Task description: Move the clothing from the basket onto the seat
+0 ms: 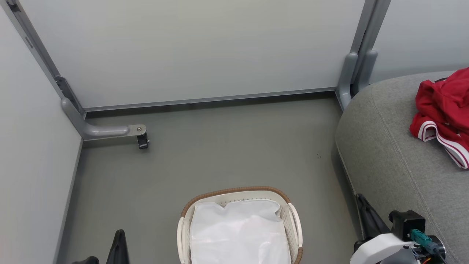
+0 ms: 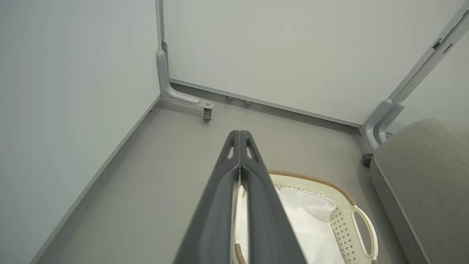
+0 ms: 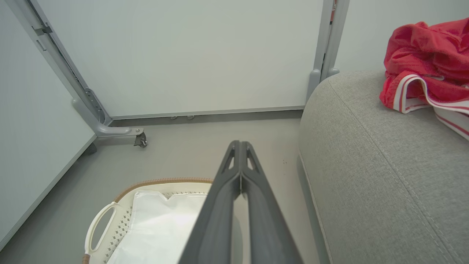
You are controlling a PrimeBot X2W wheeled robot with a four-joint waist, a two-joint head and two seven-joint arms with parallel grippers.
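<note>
The red clothing with white-striped trim lies crumpled on the grey seat at the right; it is also in the right wrist view. The white basket with a brown rim stands on the floor at bottom centre, holding just a plain white sheet. My left gripper is shut and empty, to the left of the basket. My right gripper is shut and empty, between the basket and the seat, well short of the clothing.
Pale partition panels wall off the back and left. A grey bracket foot with a small castor stands on the floor at the left corner, and a grey post rises beside the seat. Grey floor lies between panels and basket.
</note>
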